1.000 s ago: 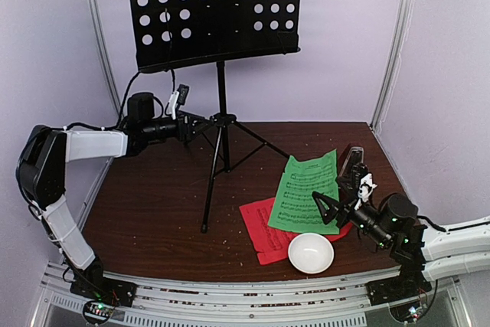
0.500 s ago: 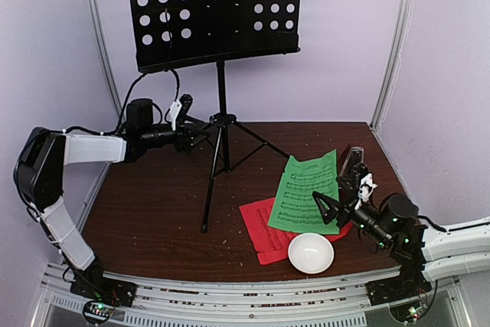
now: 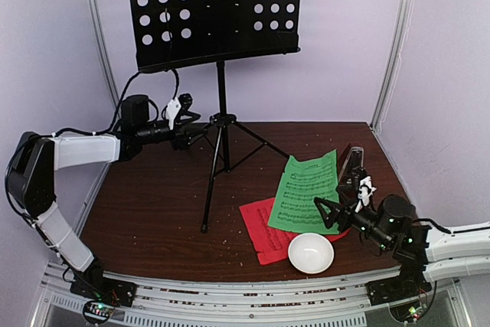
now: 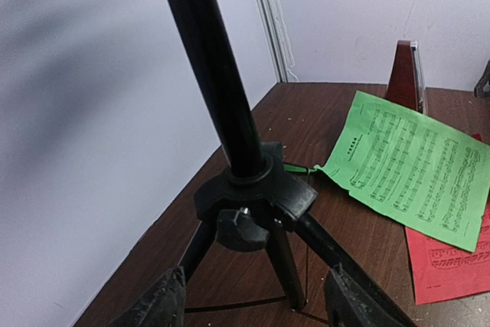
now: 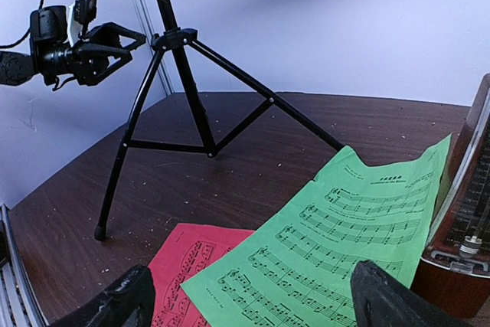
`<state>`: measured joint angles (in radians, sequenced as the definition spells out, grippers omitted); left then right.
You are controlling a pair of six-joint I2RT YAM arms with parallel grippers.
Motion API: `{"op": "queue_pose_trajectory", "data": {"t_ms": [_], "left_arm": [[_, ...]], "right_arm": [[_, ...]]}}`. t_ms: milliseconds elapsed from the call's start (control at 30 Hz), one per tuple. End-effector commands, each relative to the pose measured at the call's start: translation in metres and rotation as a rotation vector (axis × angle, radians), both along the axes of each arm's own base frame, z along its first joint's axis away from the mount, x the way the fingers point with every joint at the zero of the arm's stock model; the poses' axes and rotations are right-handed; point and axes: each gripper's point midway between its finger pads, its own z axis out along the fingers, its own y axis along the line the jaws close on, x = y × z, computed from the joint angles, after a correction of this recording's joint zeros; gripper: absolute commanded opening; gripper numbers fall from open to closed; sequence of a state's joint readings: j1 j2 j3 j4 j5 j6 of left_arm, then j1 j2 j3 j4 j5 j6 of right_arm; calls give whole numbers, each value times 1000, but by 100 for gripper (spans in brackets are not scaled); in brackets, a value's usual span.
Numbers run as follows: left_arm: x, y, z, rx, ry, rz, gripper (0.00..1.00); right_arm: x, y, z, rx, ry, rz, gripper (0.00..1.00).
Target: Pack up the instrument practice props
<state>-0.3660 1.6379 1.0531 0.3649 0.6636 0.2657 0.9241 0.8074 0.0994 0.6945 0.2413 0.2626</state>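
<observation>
Our left arm has drawn back a little, taking the left hand slightly away from the black tripod music stand, which stands upright on the bench. Its leg hub lies straight ahead and the pole is vertical. The hand's fingers are partly spread and empty. The right hand is wide open, holds nothing and hovers farther off over the green music sheet.

The dark brown wooden counter is speckled with pale crumbs; the black music stand rests its tripod feet left of centre; to its right a red sheet lies flat, a green sheet overlapping its far side; a metronome stands upright just beside the green sheet's right edge; a white bowl sits at the red sheet's near corner.
</observation>
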Motion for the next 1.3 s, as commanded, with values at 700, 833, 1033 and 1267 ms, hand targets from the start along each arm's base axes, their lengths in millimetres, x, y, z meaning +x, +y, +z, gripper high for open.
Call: {"op": "queue_pose_trajectory", "data": {"t_ms": [700,833,1033,1267], "left_arm": [[29,-23,16,138,-241,61,40],[27,-26,17,130,-251,34,34],[26,-27,16,128,-242,27,21],[20,-29,10,105,-94,8,5]], "right_arm": [[2,-34,28,116,-17,-145,91],[3,-34,23,123,-8,-149,91],[5,-33,20,132,6,-155,91],[5,-32,21,140,9,-151,91]]}}
